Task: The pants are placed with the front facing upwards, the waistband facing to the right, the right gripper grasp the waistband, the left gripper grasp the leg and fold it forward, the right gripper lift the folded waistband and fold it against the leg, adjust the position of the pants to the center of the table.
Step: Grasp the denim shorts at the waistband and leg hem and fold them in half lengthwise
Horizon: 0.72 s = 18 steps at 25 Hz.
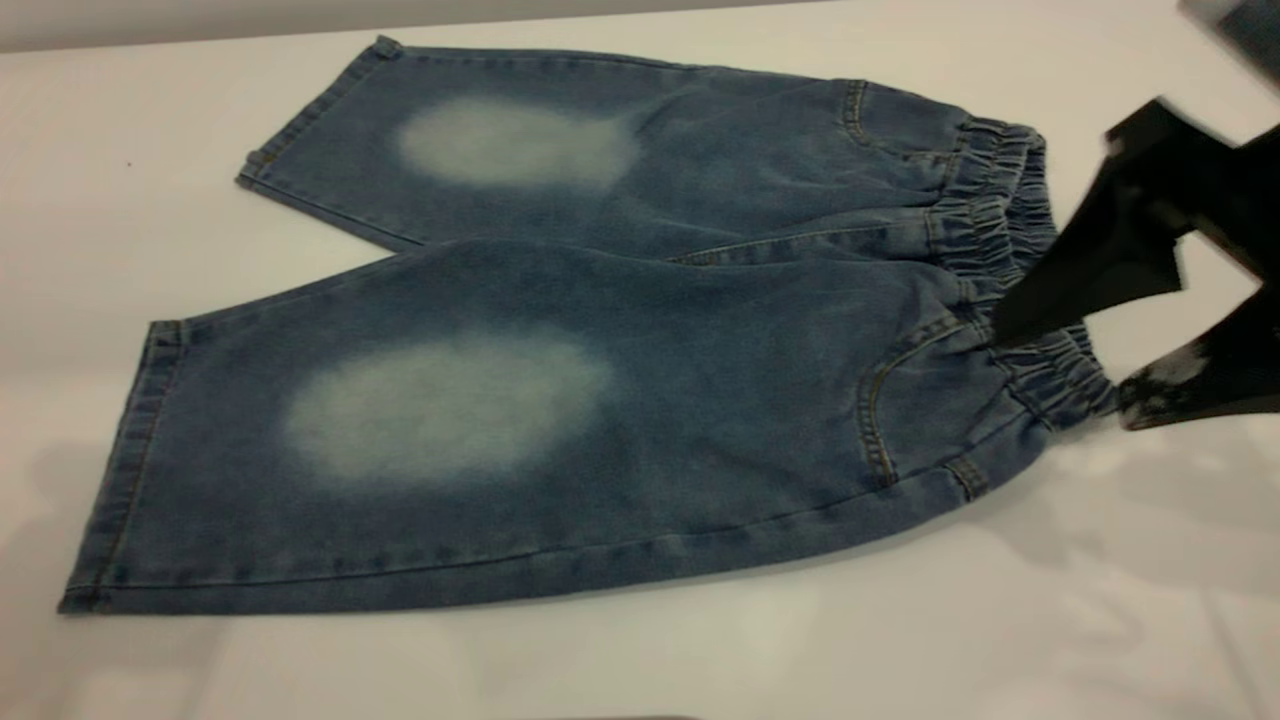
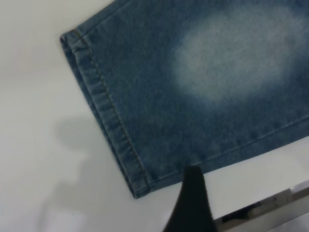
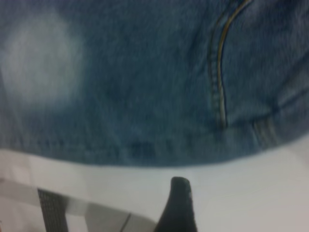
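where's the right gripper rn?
Exterior view, far right: the right gripper is open at the waistband of the pants, one finger over the elastic, the other beside it above the table.

The counter (image 1: 640, 660) is a broad, smooth, white-to-pale-grey top that fills nearly all I can see. Soft grey shadows lie along its near edge and toward the right side, so the light is diffuse. Past the far edge runs a dull grey strip of wall (image 1: 200, 20). Beyond one edge shows a shiny metal rail (image 2: 270, 212).
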Available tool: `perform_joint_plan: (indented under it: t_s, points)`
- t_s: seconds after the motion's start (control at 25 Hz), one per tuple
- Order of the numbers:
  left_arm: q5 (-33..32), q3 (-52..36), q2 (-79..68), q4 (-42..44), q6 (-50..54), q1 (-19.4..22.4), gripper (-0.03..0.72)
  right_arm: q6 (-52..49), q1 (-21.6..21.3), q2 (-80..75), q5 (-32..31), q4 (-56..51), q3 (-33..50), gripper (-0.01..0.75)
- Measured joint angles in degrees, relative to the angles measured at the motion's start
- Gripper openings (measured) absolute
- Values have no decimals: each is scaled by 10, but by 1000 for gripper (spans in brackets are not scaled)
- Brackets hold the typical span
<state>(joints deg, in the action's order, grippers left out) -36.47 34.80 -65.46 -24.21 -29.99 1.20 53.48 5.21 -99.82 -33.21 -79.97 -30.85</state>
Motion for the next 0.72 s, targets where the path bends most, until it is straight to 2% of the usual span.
perform_joint_plan:
  t_s: [0.2,0.44,0.72]
  points:
    - [2,11,-10,-3,-1,0,538,32,0,-80,3,-47,-37,553]
    - [3,37,-10,-42,-23,0,537,41,0,-128,26,-60,-40,553]
    - [4,40,-10,-72,-46,0,537,133,0,-144,55,-132,-44,546]
